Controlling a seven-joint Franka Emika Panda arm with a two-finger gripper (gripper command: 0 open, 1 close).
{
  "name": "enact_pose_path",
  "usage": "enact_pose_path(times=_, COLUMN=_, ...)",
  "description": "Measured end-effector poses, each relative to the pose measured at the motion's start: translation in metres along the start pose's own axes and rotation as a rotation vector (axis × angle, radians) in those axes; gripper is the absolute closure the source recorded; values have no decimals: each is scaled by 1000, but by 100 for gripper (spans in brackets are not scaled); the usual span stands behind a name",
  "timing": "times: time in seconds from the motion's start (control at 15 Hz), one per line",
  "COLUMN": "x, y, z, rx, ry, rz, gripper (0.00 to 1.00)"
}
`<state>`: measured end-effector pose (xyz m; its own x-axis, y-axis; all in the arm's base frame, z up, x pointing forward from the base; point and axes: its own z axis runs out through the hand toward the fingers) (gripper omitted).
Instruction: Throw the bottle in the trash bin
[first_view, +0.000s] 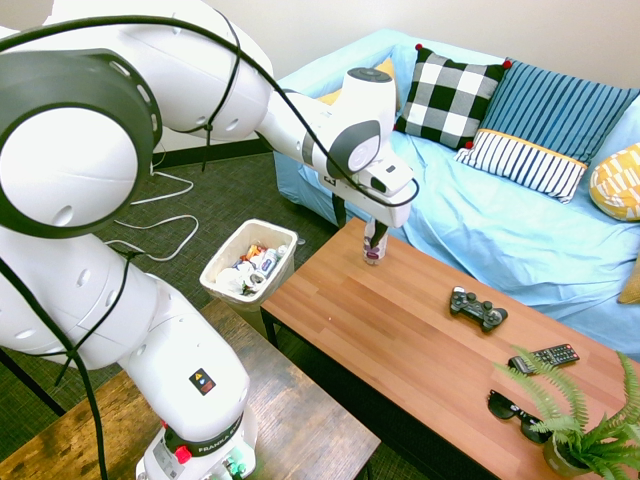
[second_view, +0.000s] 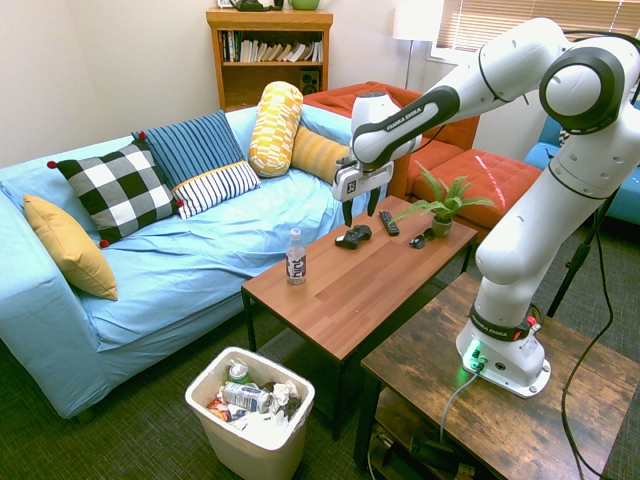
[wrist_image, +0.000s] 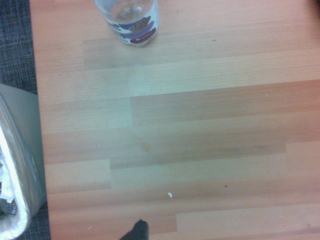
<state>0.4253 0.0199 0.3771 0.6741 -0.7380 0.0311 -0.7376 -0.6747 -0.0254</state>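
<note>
Approach step — jaws (second_view: 361, 217) wide apart, nothing gripped, above the tabletop (second_view: 335, 290). Bottle (second_view: 296, 257) upright on it, off to the jaws' side, nearer the trash bin (second_view: 250, 415). Next move: shift over, lower — then grip.

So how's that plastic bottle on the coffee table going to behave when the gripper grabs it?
The bottle looks clear and mostly empty, so probably light. Being upright and narrow, it may tip if nudged. Its thin-looking plastic wall could dent under a hard squeeze.
</note>
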Motion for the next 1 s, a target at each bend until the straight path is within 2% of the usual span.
enact_pose_path(times=0.4, x=8, y=-23, z=2, rx=50, ry=38, rz=10, gripper=0)
enact_pose_path(times=0.67, x=8, y=-73, z=5, rx=72, ry=75, rz=24, gripper=0)
enact_pose_path(times=1.0, x=28, y=-130, z=38, rx=50, ry=91, rz=68, gripper=0)
